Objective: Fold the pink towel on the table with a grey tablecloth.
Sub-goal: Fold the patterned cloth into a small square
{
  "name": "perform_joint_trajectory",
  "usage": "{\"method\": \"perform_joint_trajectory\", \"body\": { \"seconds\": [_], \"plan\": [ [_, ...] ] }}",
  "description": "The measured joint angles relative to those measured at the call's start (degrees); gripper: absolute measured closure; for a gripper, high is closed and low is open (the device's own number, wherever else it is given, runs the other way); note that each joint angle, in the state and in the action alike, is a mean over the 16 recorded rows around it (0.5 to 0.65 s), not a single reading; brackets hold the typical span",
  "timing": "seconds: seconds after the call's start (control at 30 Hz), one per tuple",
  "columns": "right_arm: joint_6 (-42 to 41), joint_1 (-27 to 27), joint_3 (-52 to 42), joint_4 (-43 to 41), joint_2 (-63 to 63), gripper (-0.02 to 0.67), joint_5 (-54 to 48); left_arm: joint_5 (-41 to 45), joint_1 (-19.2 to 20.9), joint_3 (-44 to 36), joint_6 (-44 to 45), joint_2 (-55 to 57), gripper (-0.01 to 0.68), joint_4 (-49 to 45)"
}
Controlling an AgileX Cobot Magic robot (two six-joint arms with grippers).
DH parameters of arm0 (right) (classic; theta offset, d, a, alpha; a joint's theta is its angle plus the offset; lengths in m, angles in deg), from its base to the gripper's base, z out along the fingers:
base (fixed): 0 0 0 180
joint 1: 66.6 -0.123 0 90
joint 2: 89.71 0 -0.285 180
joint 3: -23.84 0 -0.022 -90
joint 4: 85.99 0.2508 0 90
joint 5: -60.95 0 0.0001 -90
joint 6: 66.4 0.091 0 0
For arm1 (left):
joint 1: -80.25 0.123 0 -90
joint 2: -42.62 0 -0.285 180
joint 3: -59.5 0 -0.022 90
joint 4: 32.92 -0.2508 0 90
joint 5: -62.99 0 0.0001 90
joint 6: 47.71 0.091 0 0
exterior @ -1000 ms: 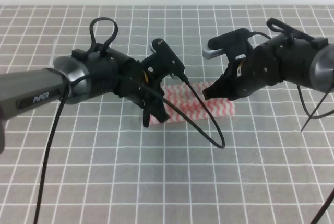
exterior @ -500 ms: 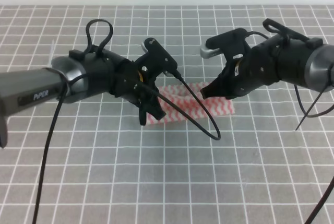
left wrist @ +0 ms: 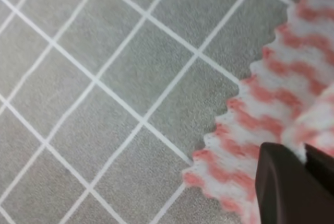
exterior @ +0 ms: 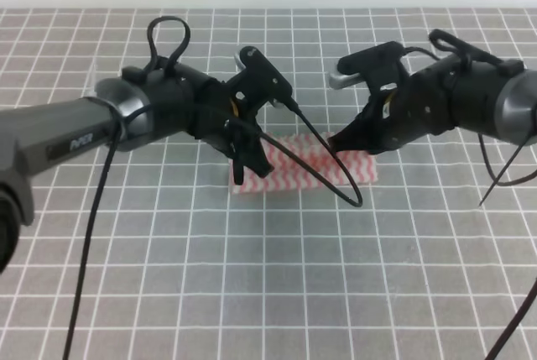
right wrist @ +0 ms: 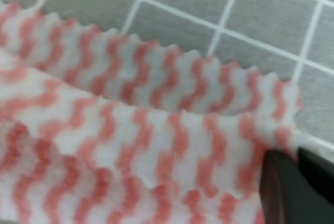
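We have the pink towel lying in the middle of the table with a grey tablecloth, already doubled into a long strip that runs left to right between our two arms. Our left gripper sits over the strip's left end and our right gripper over its far right part. In the left wrist view our dark fingertips sit almost together on the striped cloth at the corner, and a layer appears to be pinched between them, though we cannot be sure. In the right wrist view the fingertips are likewise nearly closed at the towel's edge, where several layers overlap and one lifts slightly, so we judge that we grip a fold there too. To do this step well, we want both ends raised evenly and moved together, so the strip stays taut and its scalloped edges line up. The cloth is thin and limp, so a slack middle would wrinkle, and a weak pinch could drop one layer. The loose cable hanging over the towel could also snag it.
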State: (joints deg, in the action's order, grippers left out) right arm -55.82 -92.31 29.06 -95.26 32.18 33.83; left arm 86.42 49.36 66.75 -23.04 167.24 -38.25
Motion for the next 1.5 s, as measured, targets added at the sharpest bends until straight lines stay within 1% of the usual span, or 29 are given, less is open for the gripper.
{"method": "perform_joint_trajectory", "body": {
  "seconds": [0.2, 0.5, 1.17, 1.37, 1.5],
  "plan": [
    [0.0, 0.8, 0.0, 0.0, 0.0, 0.664, 0.5, 1.3, 0.0, 1.7, 0.0, 1.5, 0.675, -0.2],
    [0.0, 1.2, -0.1, 0.0, -0.3, 0.663, 2.3, 1.8, 0.1, 2.0, -0.4, 2.3, 0.675, -0.3],
    [-0.2, 1.3, -0.1, -0.1, -0.2, 0.662, 4.7, 1.2, 0.1, 2.0, -5.0, 2.4, 0.675, -3.0],
    [-0.2, 1.3, -0.1, -0.1, 0.8, 0.630, 5.1, 0.8, 0.1, 2.0, -5.2, 2.3, 0.675, -3.1],
    [-0.2, 1.3, -0.1, -0.1, 1.4, 0.572, 5.6, 0.5, 0.2, 2.0, -5.2, 2.3, 0.673, -3.1]
  ]
}}
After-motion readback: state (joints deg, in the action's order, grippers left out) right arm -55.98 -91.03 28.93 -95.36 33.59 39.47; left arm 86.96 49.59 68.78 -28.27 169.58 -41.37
